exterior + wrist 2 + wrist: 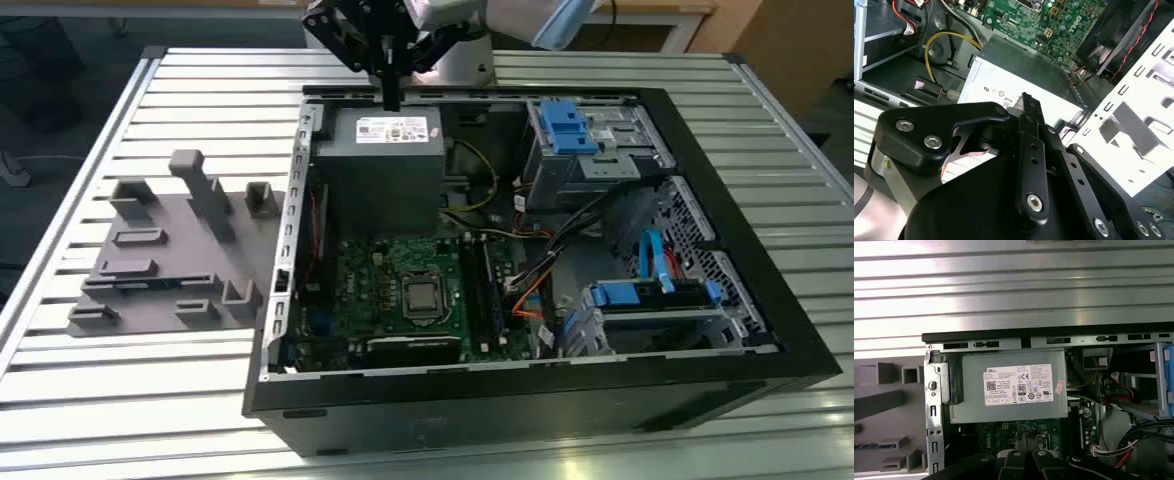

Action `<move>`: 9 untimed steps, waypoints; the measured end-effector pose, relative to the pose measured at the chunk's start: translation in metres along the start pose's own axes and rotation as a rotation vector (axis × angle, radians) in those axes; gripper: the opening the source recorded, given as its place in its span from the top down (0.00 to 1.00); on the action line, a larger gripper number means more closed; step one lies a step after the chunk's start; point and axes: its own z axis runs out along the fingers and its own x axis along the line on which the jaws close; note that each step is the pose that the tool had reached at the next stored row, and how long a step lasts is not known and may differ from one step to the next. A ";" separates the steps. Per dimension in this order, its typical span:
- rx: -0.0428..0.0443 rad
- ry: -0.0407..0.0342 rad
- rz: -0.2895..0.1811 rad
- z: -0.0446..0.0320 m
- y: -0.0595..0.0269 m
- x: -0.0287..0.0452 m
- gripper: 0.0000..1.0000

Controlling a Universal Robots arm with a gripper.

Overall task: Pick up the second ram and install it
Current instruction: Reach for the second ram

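Second ram, as far as I can tell, is the thin dark stick lying in the long holder of the grey parts fixture in the exterior view.

The black, linkage-type gripper hangs toward 12 o'clock in that view, just above the far rim of the open black tower case. It is well apart from the motherboard's long black slots. Its fingers are drawn together into one slim black tip, and in the second wrist view the gripper has nothing between them.

Directly beneath it sits the grey metal power supply box with a white label, which also appears in the first wrist view. It fills the case's 12 o'clock corner, touching the motherboard's upper edge.

Chunky blue plastic drive-bay clips sit at 1 o'clock. A grey moulded parts fixture with upright posts lies outside the case at 9 o'clock, on the slatted silver metal table.
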 end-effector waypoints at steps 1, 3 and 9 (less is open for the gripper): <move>-0.0001 0.0000 0.000 0.0000 0.0000 0.0000 0.87; 0.0000 0.0000 0.000 0.0000 0.0000 0.0003 0.87; -0.0001 -0.0001 0.000 0.0000 -0.0001 0.0016 0.87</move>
